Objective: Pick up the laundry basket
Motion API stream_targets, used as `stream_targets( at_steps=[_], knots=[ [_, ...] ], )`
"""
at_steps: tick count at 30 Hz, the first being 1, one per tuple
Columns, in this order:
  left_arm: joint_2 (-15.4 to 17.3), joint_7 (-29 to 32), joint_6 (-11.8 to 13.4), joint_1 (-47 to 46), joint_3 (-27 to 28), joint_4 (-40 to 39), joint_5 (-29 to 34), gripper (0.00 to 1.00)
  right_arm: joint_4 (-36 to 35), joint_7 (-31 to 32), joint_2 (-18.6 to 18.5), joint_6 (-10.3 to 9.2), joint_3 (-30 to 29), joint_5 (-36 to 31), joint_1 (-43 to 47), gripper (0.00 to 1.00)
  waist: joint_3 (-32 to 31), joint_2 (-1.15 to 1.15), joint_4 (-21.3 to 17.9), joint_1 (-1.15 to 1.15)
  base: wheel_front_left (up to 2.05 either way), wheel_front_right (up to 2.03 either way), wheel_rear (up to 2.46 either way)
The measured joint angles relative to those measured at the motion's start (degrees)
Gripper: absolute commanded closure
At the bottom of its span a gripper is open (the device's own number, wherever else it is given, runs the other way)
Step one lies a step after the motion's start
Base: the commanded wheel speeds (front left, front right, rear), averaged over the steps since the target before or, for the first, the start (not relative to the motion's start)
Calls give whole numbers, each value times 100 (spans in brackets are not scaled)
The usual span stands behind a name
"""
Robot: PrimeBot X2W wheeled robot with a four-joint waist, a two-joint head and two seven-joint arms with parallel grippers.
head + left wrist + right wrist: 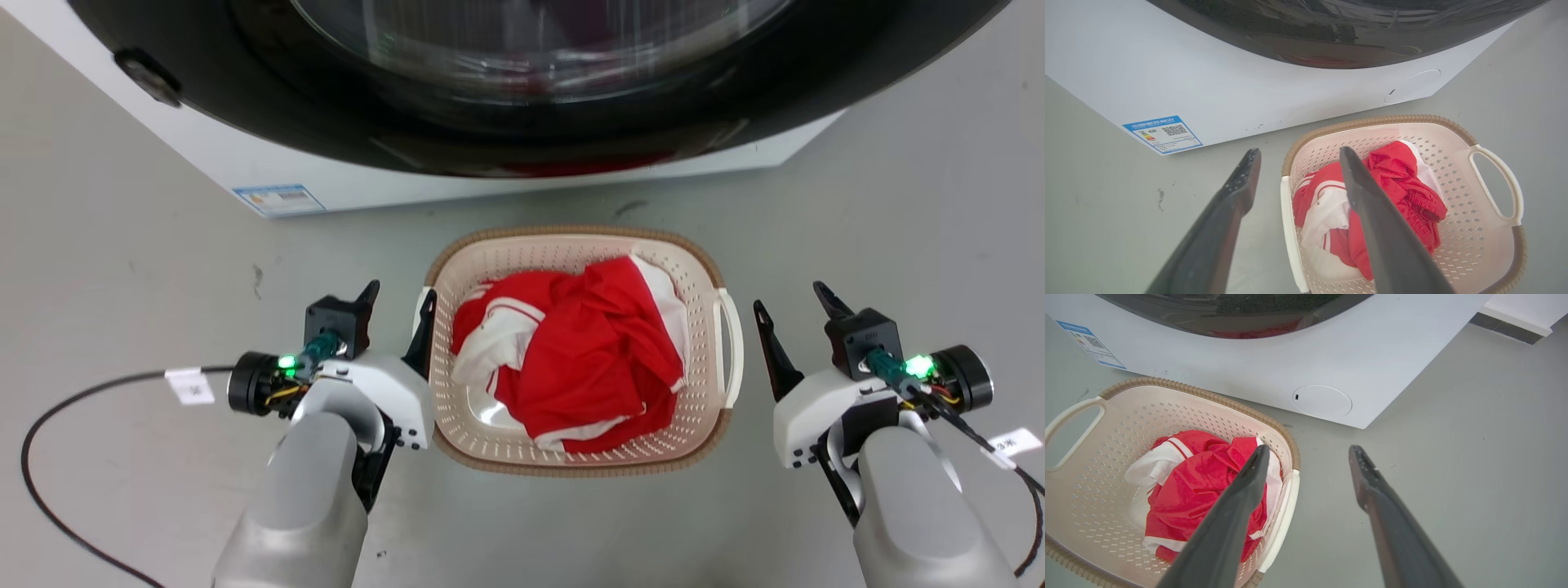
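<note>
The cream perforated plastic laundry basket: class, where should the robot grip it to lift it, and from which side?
The cream perforated plastic laundry basket has a white loop handle at each side: left handle, right handle. Bring the open left end effector and right end effector in from outside, one per handle, so it lifts level.

Head looks down from above; both wrists share the laundry basket.

You're facing a white washing machine with a dark round door and a blue label, standing on a smooth grey floor.
</note>
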Motion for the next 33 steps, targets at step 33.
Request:
stream_targets(
  at_steps=[33],
  knots=[
    [22, -1, 0, -1650, -453, 1931, -68, 0, 2491, 0, 56, 0, 11, -9, -1780, 0, 1918, 0, -4, 0, 0, 0, 0]
  ],
)
